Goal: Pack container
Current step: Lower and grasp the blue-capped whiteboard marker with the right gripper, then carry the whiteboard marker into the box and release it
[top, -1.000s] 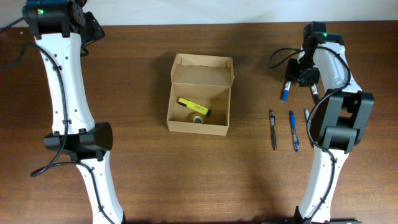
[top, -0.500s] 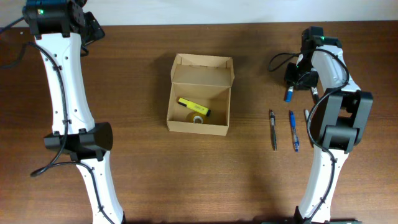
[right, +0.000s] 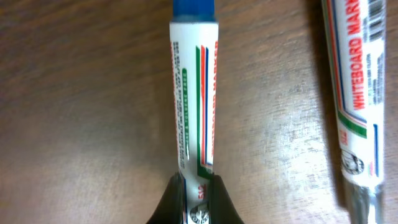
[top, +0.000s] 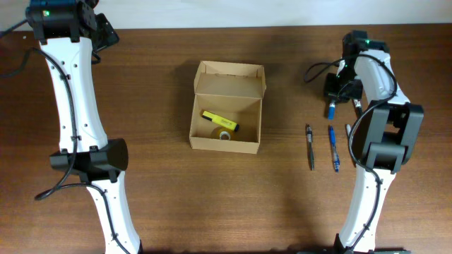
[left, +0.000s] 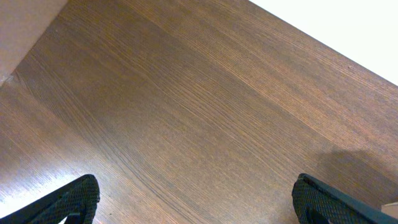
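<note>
2 fingers of your right gripper (right: 198, 200) are clamped on the tail end of a whiteboard marker (right: 194, 93), its blue cap pointing away from the wrist. Judgement: the barrel is stiff, light, smooth plastic. Held this far from its middle it may pivot, so carry it gently. You cannot tell whether it is clear of the table (top: 155, 183).

A second marker (right: 354, 93) lies just beside it. A black pen (top: 309, 146) and a blue pen (top: 332, 148) lie side by side nearer the arm's base.

The container (top: 224, 144) sits mid-table, well apart to the left. Its flap lid stands up at the back, and 1 yellow highlighter (top: 219, 121) lies inside. Judgement: the cardboard is thin and light and will slide if bumped. Lower the marker in from above and keep off the walls.

The left gripper (left: 199, 202) has its fingers wide apart, holding nothing, over bare wood.
</note>
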Tool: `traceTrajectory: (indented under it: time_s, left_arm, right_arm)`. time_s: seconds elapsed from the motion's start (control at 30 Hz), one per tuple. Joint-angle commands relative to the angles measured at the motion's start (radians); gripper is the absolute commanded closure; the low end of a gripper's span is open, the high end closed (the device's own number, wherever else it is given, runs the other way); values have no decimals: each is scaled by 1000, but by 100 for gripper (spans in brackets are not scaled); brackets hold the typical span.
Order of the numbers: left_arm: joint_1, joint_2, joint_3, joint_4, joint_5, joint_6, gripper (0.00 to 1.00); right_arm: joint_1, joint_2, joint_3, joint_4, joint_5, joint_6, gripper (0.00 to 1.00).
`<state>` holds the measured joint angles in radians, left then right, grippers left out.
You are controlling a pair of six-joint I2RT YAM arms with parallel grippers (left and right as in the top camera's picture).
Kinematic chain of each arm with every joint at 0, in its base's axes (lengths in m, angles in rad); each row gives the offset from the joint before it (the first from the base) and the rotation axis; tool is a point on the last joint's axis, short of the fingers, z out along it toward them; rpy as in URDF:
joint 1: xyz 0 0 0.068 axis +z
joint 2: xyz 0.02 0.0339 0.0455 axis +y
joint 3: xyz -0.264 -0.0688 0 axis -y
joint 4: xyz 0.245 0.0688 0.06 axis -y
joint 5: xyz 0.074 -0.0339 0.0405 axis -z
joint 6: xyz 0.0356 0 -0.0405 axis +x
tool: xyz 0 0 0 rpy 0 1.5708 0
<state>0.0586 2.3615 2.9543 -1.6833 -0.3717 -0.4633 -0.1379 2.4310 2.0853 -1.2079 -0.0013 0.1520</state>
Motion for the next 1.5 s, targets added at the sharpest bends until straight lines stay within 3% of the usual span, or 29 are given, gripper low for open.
traceTrajectory:
  time_s: [0.0, 0.33, 0.57, 0.73, 0.9, 1.17, 1.47]
  left_arm:
    - [3, -34, -4, -1, -10, 9, 0]
    - [3, -34, -4, -1, -10, 9, 0]
    - [3, -34, -4, -1, -10, 9, 0]
    - [3, -34, -4, -1, -10, 9, 0]
    - [3, -34, -4, -1, -10, 9, 0]
    - [2, -34, -4, -1, -10, 9, 0]
    - [3, -34, -4, -1, -10, 9, 0]
  right_arm:
    - [10, -22, 169, -65, -44, -127, 97]
    - [148, -102, 696, -314, -48, -357, 96]
    - [335, -128, 734, -424, -130, -707, 96]
    - [481, -127, 700, -435, -157, -913, 96]
    - [574, -108, 632, -431, -173, -1009, 96]
    - [663, -63, 389, -341, -161, -1039, 96]
    - [668, -63, 44, -141, -160, -1032, 96]
